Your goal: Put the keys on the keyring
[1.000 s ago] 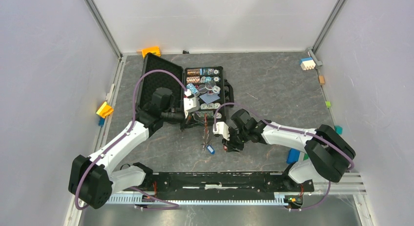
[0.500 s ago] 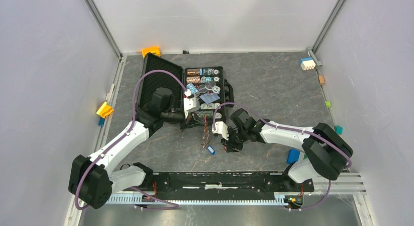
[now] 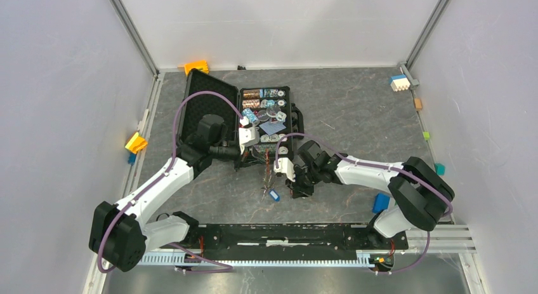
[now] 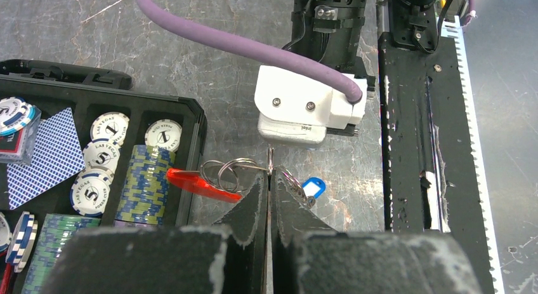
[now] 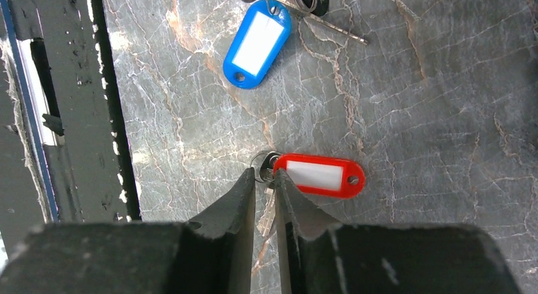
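The left gripper has its jaws pressed almost together on the thin silvery wire keyring. The keyring's loops and long, narrow bright-red tag stretch from the fingertips toward the open black plastic case, and the tag's end shows over the case's rim. The right gripper, jaws narrow, is closing around the metal ring end of the small red-headed key. That key's flat plastic head lies on the grey veined stone-look table, a little out from the case. The rounded blue-headed key lies just beside the keyring, on the side away from the case. The case's compartments hold stacked poker chips with ridged blue-and-yellow edges, white-faced chips numbered 1 and 5, and a blue cross-hatched playing card.
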Robot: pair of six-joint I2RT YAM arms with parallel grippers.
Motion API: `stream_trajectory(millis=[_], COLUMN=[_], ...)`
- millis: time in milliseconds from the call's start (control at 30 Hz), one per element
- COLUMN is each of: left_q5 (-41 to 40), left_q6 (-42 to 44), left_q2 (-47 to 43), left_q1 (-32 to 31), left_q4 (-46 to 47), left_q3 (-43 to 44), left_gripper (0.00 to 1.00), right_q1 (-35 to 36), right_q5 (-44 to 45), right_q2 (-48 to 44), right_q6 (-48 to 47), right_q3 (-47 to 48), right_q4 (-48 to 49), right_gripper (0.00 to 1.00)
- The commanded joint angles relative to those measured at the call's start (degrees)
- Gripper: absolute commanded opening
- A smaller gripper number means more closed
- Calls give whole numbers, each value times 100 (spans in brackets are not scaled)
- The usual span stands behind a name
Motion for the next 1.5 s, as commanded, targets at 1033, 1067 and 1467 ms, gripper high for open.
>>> stream_trajectory(millis=[1033,1067,1467], left_q5=[624,673,921], left_q6=[288,293,377], left_q2=[-16,-2,-41], left_q1=[89,113,272], left_q4=[124,124,98], left_q3=[165,171,106], left_gripper=[2,2,2], right_q1=[51,118,479], right_q5=[-195,-96,117], right_q2=[-1306,-1286,-783], right_q6=[-2920,-2938,-3234], right_q3=[-584,-622,-381], right_q4=[189,281,325], right_gripper=[50,50,46])
